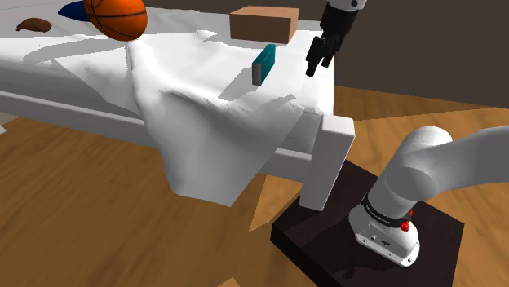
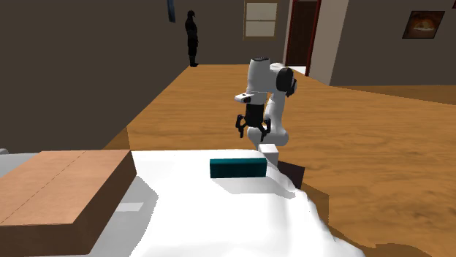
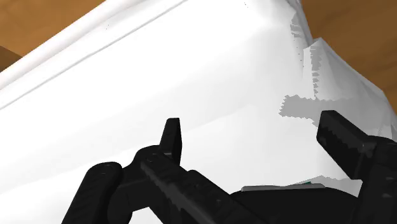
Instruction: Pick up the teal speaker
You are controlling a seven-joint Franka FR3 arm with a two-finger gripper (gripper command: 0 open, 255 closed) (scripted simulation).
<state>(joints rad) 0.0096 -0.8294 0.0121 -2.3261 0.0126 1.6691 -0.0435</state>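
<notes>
The teal speaker [image 1: 263, 64] is a narrow box-shaped bar lying on the white bedsheet [image 1: 188, 106] near the bed's corner. In the second exterior view the speaker [image 2: 237, 167] lies with its long side facing the camera. My black gripper [image 1: 318, 64] hangs open above the bed's edge, a short way to the shoulder view's right of the speaker and not touching it. From the second exterior view the gripper [image 2: 253, 130] is seen behind the speaker, fingers pointing down. In the wrist view the gripper [image 3: 254, 137] stands wide apart over bare white sheet [image 3: 191, 76], with nothing between the fingers.
A brown cardboard box [image 1: 263, 23] sits on the bed just behind the speaker, large in the second exterior view [image 2: 62, 186]. An orange basketball [image 1: 116, 16] and a small brown object [image 1: 34, 24] lie farther along the bed. The white bedpost [image 1: 326, 155] stands beside my dark stand [image 1: 326, 245].
</notes>
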